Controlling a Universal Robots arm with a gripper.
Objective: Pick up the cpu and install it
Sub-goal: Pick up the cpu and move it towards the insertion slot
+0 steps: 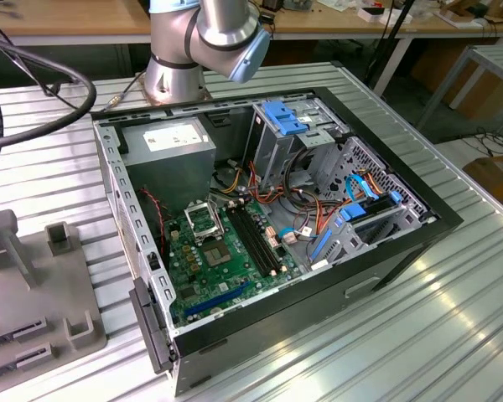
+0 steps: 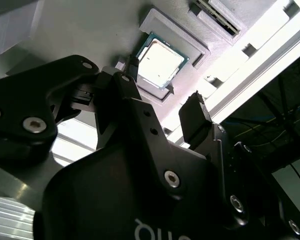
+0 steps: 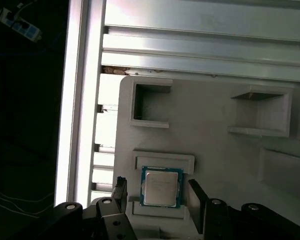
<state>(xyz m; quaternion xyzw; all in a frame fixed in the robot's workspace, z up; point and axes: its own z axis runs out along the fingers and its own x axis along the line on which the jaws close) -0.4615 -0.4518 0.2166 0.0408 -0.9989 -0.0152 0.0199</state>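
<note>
End effector (image 3: 156, 185) hovers, fingers spread apart, over the cpu (image 3: 162, 188) on grey tray (image 3: 220, 160).

The cpu (image 3: 161, 187), a small thin square chip with a plain silver-grey metal top and a narrow green rim round it, lies flat, top up, seated squarely in a shallow framed recess (image 3: 163, 161) of the pale grey tray (image 3: 215, 115), close to one tray edge.

One cpu (image 3: 161, 186), one hand (image 3: 157, 191), one open computer case (image 1: 386, 270)
</note>
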